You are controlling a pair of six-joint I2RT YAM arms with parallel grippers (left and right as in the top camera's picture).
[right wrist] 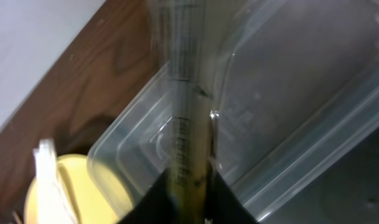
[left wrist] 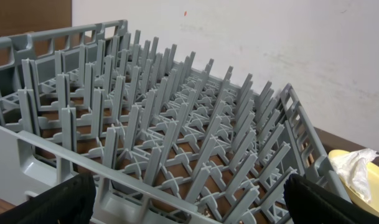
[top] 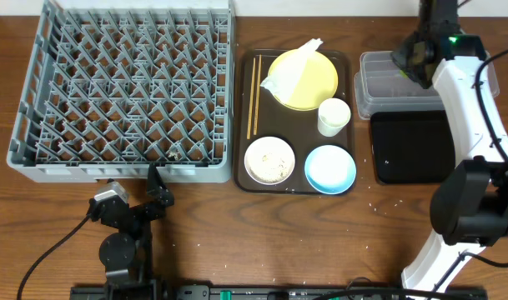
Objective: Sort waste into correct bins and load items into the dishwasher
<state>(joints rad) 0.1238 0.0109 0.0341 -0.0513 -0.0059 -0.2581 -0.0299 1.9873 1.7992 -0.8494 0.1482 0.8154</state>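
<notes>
The grey dish rack [top: 128, 92] shows only its bare pegs. The brown serving tray [top: 279, 123] beside it carries the wooden chopsticks [top: 255, 96], the yellow plate [top: 316, 87] with the crumpled napkin [top: 289, 71] lying on it, the small white cup [top: 334, 115], the white bowl [top: 269, 159] with rice grains [top: 274, 167] inside, and the light blue bowl [top: 329, 168]. To the right stand the clear plastic tub [top: 387, 87] and the black tray [top: 412, 146], touching each other. The right gripper [right wrist: 189, 202] hangs over the clear tub, its fingers opening to release the yellow-green wrapper [right wrist: 184, 137]. The left gripper [left wrist: 195, 205] is spread wide near the rack, holding nothing.
</notes>
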